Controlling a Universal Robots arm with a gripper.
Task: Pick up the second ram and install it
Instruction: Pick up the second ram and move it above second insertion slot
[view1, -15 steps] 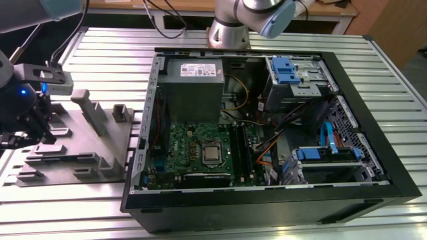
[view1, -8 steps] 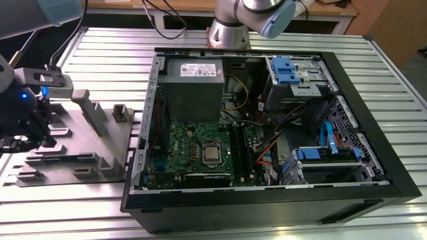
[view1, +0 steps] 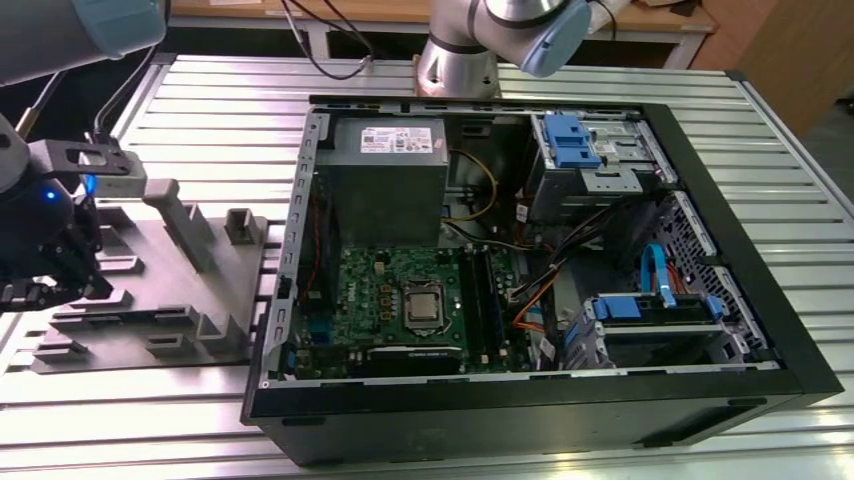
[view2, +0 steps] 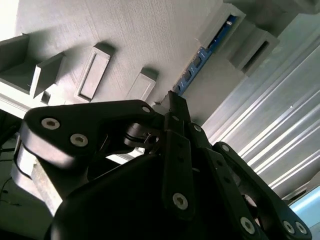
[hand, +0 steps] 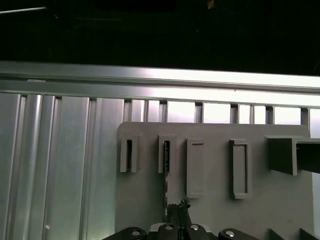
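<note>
Exterior view overlooks case (view1: 534, 415) and tray (view1: 160, 290); both wrist views peer closely past the claw (hand: 177, 209) (view2: 175, 98) at that tray.

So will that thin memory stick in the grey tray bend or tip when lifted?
Probably stiff: the memory stick looks straight. Likely light, being thin. Standing on edge in the grey tray, it may tip once freed.

The arm (view1: 34, 225) reaches low at the exterior view's left, its pincer (hand: 177, 212) pinched together, pointing down.

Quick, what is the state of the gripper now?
Gripper: jaws closed, at the end of the second ram in the grey tray; a grip on it cannot be told.
</note>
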